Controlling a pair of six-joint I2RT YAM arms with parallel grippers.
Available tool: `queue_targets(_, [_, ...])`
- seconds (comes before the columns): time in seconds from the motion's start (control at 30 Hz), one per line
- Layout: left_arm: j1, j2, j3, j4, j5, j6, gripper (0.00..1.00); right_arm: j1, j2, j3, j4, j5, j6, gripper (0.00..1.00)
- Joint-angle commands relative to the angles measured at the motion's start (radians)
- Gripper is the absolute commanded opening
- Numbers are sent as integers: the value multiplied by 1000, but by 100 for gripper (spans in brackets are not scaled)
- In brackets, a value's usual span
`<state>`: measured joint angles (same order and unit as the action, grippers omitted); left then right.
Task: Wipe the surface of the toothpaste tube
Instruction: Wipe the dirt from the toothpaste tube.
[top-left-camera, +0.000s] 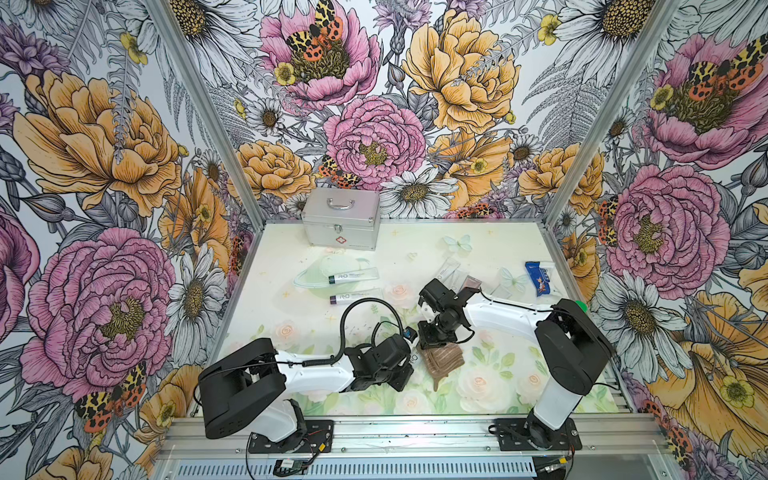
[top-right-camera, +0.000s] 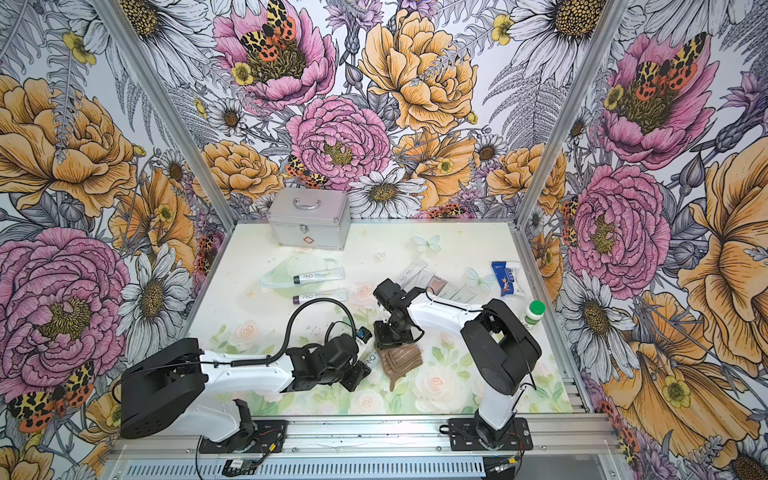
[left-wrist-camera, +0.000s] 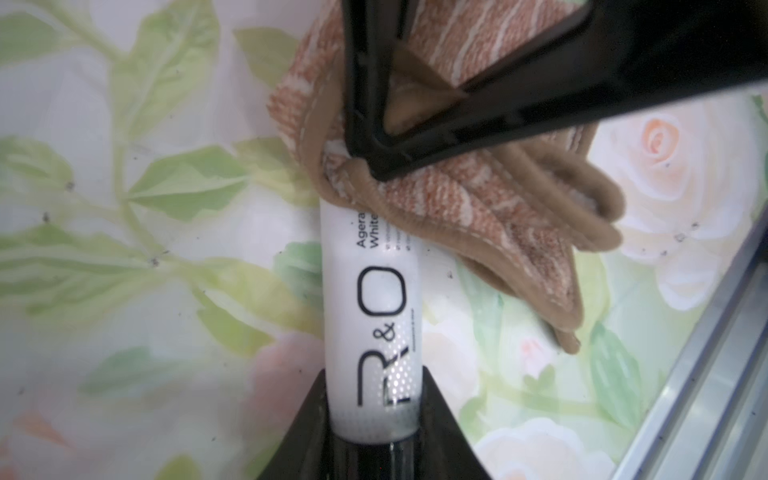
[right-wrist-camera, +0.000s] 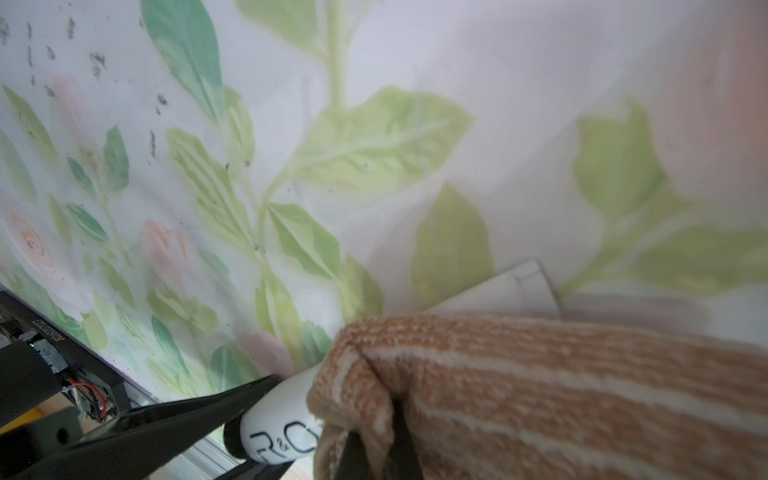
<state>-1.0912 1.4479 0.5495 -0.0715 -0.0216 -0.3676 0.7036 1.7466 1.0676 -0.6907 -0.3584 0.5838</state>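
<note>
A white toothpaste tube (left-wrist-camera: 370, 316) marked "R&O" lies low over the flowered mat. My left gripper (left-wrist-camera: 374, 432) is shut on its dark cap end. A brown striped cloth (left-wrist-camera: 490, 216) is draped over the tube's far half and hides it. My right gripper (right-wrist-camera: 378, 453) is shut on a fold of that cloth (right-wrist-camera: 561, 395), pressing down from above. In the right wrist view the tube (right-wrist-camera: 282, 424) pokes out from under the cloth. In both top views the cloth (top-left-camera: 442, 359) (top-right-camera: 401, 359) sits at centre front, between the two wrists. A short bit of the tube (top-right-camera: 370, 355) shows beside it.
A silver first-aid case (top-left-camera: 340, 218) stands at the back left. Two more tubes (top-left-camera: 353, 275) (top-left-camera: 355, 296) lie in front of it. Sachets (top-left-camera: 457, 274) and a blue packet (top-left-camera: 540, 276) lie at the right, near a green-capped bottle (top-right-camera: 534, 313). A metal rail (top-left-camera: 395, 428) borders the front.
</note>
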Motion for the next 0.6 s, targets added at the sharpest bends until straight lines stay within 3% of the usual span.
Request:
queue_targets(0.0, [-23, -10, -17, 50, 11, -1, 30, -50, 63, -34, -16, 65, -21, 0])
queue_targets(0.13, [-30, -21, -25, 50, 6, -7, 30, -115, 70, -15, -36, 126, -45, 0])
queue_targets(0.27, [-33, -21, -25, 51, 1, -5, 30, -123, 79, 7, -41, 108, -46, 0])
queue_targets(0.57, [-34, -20, -26, 58, -15, -4, 30, 5, 13, 4, -17, -49, 18, 0])
